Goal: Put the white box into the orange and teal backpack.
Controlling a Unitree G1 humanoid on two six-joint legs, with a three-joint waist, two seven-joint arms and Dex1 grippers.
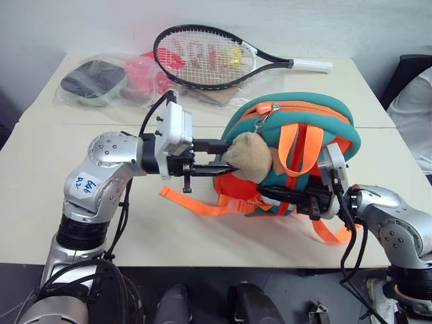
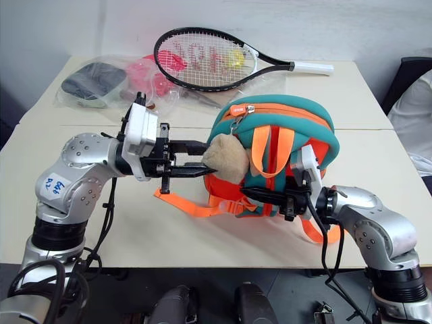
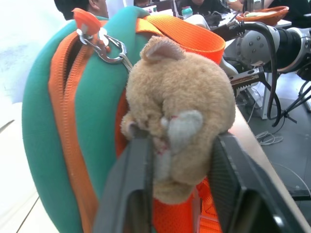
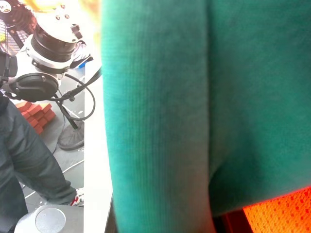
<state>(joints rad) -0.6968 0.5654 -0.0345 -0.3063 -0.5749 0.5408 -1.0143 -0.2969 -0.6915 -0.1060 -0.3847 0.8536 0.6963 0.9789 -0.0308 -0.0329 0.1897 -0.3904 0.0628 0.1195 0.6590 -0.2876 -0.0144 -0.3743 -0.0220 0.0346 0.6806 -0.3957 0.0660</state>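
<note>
The orange and teal backpack (image 1: pixel 297 118) stands upright in the middle of the table with its zip closed along the dome. A tan plush bear (image 1: pixel 248 156) hangs from its zip pull (image 3: pixel 85 22). My left gripper (image 1: pixel 225 156) reaches in level from the left, and its black fingers (image 3: pixel 129 189) press on both sides of the bear. My right gripper (image 1: pixel 273 196) comes in from the right, low against the backpack's base among the orange straps, shut on the fabric there. The white box is out of view.
A black and white tennis racket (image 1: pixel 202 57) lies at the back of the table. A clear plastic bag (image 1: pixel 111 81) of dark and pink items sits at the back left. A loose orange strap (image 1: pixel 196 202) trails on the tabletop in front of the backpack.
</note>
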